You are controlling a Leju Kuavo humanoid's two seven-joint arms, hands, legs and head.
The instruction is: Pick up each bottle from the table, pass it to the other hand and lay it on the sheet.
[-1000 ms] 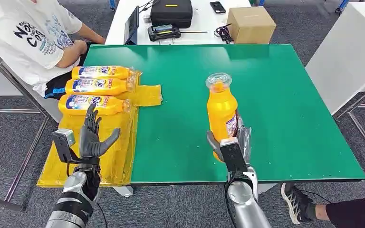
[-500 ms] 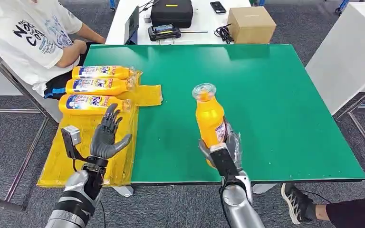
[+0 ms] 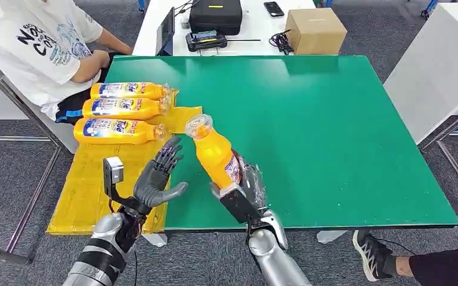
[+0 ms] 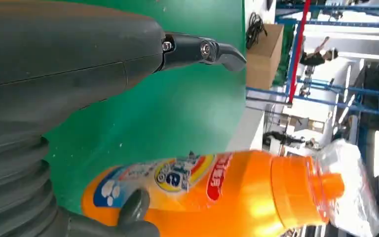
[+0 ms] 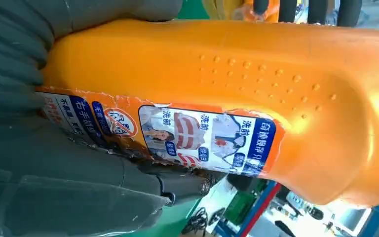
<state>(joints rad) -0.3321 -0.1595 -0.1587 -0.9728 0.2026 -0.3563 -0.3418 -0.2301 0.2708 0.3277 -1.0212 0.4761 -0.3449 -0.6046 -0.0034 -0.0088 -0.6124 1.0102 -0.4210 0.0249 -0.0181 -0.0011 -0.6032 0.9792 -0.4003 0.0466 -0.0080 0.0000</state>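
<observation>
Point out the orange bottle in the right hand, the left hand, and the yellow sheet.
orange bottle (image 3: 216,158), head view, on its body.
left hand (image 3: 157,180), head view, on the palm.
yellow sheet (image 3: 89,190), head view, on a bare part.

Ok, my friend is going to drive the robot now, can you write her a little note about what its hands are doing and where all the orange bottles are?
Right robot hand: grips the orange bottle by its lower body, tilted with the cap toward the left robot hand.
Left robot hand: holds nothing, fingers spread, beside the bottle but not touching it as far as the head view shows.
Done: three bottles lie side by side at the far end of the yellow sheet.
Left: pass the held bottle to the left robot hand and lay it on the sheet, nearer than those three.
The green table has no other bottle standing on it.
</observation>
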